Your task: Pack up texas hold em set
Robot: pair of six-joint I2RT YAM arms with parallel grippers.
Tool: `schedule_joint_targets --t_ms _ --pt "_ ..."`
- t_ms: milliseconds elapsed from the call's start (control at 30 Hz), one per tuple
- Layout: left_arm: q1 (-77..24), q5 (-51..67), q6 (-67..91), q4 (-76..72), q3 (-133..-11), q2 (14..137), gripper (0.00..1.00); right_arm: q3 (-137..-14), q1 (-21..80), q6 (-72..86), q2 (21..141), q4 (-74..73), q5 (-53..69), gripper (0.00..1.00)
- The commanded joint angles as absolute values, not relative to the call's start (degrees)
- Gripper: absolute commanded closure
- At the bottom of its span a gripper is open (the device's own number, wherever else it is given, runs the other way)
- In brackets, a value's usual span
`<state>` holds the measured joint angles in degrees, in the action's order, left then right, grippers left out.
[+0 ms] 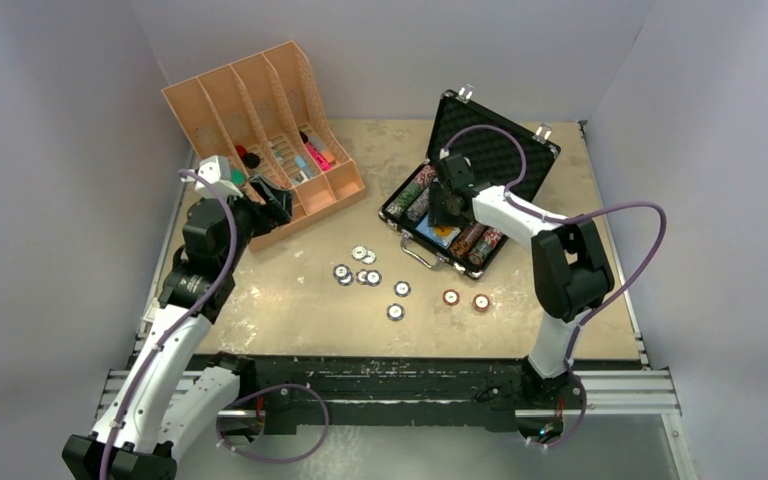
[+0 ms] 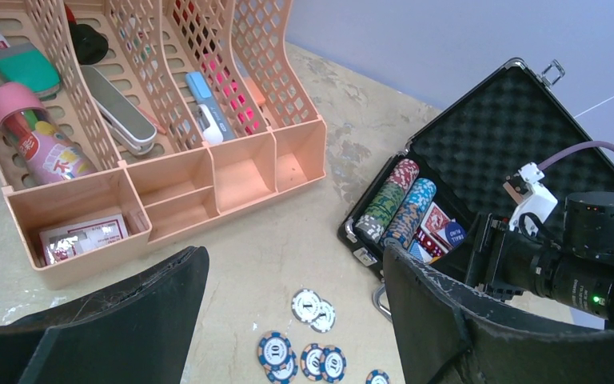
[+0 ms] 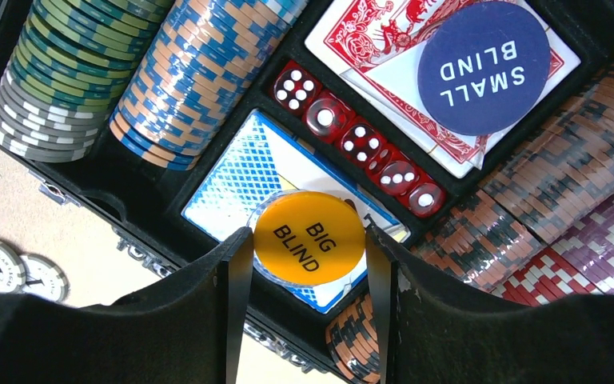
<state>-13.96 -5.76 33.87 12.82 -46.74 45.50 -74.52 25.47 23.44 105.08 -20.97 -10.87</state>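
The black briefcase [image 1: 493, 147] lies open at the back right, its lid [image 2: 520, 120] lined with foam. Inside it are rows of striped chips [image 3: 196, 76], red dice [image 3: 360, 144], a red card deck under a blue SMALL BLIND button [image 3: 484, 68], and a blue deck [image 3: 240, 180]. My right gripper [image 3: 309, 236] hangs over the case and is half open around the yellow BIG BLIND button [image 3: 309, 228], just above the blue deck. Several loose chips [image 1: 365, 255] lie on the table in front of the case. My left gripper [image 2: 294, 252] is open above the table, holding nothing.
An orange slotted desk organiser [image 1: 260, 130] with pens and small items stands at the back left, close to my left gripper [image 1: 278, 203]. Two brown chips [image 1: 466, 299] lie near the right arm. Grey walls enclose the table on three sides.
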Motion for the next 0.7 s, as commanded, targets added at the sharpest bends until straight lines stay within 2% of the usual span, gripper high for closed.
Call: schedule_joint_targets --t_ms 0,300,667 --pt "-14.1 -5.8 33.9 9.4 -46.3 45.4 0.21 -74.7 25.4 22.3 104.3 -20.0 -9.9 0.44" --pt "-14.1 -6.1 33.6 9.5 -46.2 45.3 0.21 -76.3 25.4 22.1 103.3 -22.5 -11.4 0.32" --pt "-14.1 -5.3 33.7 9.5 -46.1 45.4 0.21 -75.8 25.7 24.0 95.8 -22.8 -12.8 0.35"
